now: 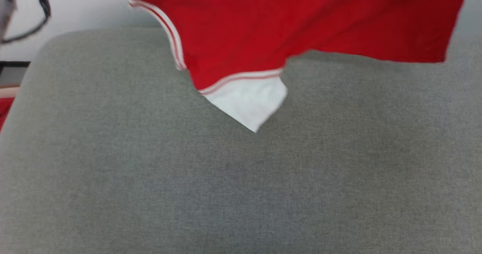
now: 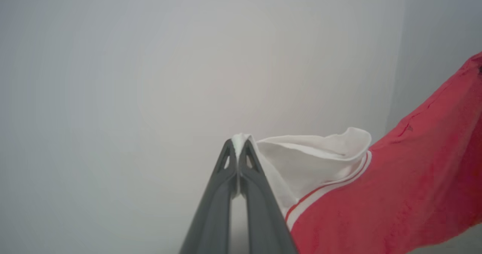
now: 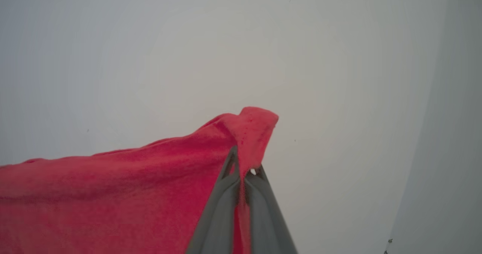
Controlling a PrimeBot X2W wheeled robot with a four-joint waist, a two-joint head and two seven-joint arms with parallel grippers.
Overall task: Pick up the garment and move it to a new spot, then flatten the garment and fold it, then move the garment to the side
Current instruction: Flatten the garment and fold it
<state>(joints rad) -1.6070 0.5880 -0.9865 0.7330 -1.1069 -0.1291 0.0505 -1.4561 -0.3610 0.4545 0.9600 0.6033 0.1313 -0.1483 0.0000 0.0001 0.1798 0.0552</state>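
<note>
The garment [image 1: 286, 24], a bright red T-shirt with white sleeves and striped trim, hangs in the air across the top of the head view, above the grey cushion. One white sleeve [image 1: 250, 101] dangles down toward the cushion. In the left wrist view my left gripper [image 2: 238, 143] is shut on the edge of a white sleeve [image 2: 312, 154], and the red body [image 2: 395, 193] stretches off to the right. In the right wrist view my right gripper [image 3: 244, 167] is shut on a red corner of the garment [image 3: 113, 197], which spreads to the left.
A wide grey fabric cushion [image 1: 211, 186] lies under the hanging shirt. A pale wall [image 1: 86, 5] stands behind it. At the left edge there is a bit of red cloth [image 1: 4, 109] and a dark cable loop [image 1: 37, 17].
</note>
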